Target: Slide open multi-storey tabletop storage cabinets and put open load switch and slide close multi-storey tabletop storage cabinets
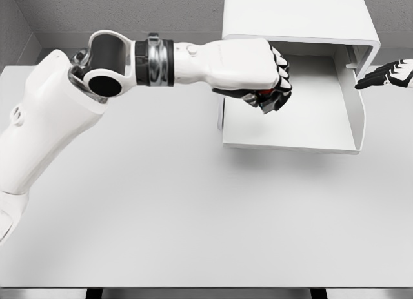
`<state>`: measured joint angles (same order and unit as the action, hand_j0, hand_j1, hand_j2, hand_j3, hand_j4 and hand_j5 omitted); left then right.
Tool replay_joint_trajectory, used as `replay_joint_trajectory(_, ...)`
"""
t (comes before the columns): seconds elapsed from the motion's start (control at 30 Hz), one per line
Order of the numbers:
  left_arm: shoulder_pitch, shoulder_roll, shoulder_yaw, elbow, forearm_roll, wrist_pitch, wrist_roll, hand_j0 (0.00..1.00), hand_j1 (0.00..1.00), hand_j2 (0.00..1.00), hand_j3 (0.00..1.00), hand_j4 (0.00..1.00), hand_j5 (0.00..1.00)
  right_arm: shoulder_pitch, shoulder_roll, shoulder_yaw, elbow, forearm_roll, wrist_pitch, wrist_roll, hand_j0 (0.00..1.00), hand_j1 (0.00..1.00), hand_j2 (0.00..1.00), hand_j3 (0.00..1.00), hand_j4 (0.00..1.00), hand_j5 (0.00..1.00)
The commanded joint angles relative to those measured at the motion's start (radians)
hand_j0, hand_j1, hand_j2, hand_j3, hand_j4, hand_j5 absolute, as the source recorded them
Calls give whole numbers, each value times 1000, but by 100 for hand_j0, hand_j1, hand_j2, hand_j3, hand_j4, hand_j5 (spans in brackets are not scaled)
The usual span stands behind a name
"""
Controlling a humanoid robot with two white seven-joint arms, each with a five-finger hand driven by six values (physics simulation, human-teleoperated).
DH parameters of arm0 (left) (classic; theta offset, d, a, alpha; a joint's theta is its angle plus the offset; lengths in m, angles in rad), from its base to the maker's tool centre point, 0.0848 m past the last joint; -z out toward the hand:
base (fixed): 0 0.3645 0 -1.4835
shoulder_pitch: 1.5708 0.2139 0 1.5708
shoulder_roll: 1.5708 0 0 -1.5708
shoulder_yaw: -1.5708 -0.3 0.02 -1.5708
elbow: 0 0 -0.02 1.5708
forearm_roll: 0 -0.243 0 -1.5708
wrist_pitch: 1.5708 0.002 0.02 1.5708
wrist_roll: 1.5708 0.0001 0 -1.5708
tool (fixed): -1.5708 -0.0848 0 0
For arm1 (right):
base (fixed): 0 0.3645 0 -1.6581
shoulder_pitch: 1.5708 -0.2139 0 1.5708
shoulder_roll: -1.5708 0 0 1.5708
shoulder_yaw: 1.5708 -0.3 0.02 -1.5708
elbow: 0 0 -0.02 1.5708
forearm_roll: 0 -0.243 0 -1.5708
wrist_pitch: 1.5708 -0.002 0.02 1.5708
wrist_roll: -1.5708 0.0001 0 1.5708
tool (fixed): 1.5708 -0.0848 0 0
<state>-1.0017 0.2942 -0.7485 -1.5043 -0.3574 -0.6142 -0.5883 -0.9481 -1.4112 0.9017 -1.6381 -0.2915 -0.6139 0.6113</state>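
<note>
Reached in from the left edge with the white left arm, left hand at upper centre of the frame, fingers clenched around a small red object, mostly hidden, presumably the load switch. Held over the left part of the pulled-out white drawer of the white box-shaped tabletop storage cabinet at upper right. Showed only black-and-white fingertips of the right hand at the right edge, just beside the drawer's right wall; extended, gripping nothing. Stood on a plain white table.
</note>
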Motion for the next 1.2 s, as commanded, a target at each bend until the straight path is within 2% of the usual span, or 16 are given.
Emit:
replay_joint_trajectory(0.0, 0, -10, -2, 15, -3, 3, 1, 36, 36, 36, 36, 36, 36, 0, -2, -3, 0, -6, 3, 0, 100, 100, 100, 100, 100, 100)
replay_joint_trajectory(0.1, -3, -12, -2, 25, -3, 3, 1, 36, 36, 36, 36, 36, 36, 0, -11, -3, 0, -6, 3, 0, 100, 100, 100, 100, 100, 100)
replay_joint_trajectory(0.23, -5, -47, -2, 99, -15, 3, -1, 36, 36, 36, 36, 36, 36, 6, -17, 3, 0, -6, 3, 0, 100, 100, 100, 100, 100, 100)
replay_joint_trajectory(0.43, -6, -82, -2, 136, -28, 3, 1, 36, 36, 36, 36, 36, 36, 35, -54, 2, 0, -6, 3, 0, 100, 100, 100, 100, 100, 100)
replay_joint_trajectory(0.57, -8, -95, 0, 138, -45, 3, 1, 37, 37, 37, 37, 37, 37, 60, -63, 3, -2, -5, 3, 0, 100, 100, 100, 100, 100, 100)
replay_joint_trajectory(1.17, 3, -104, -3, 176, -86, 3, 1, 39, 39, 39, 39, 39, 39, 71, -64, 0, -5, -3, 3, 0, 100, 100, 100, 100, 100, 100)
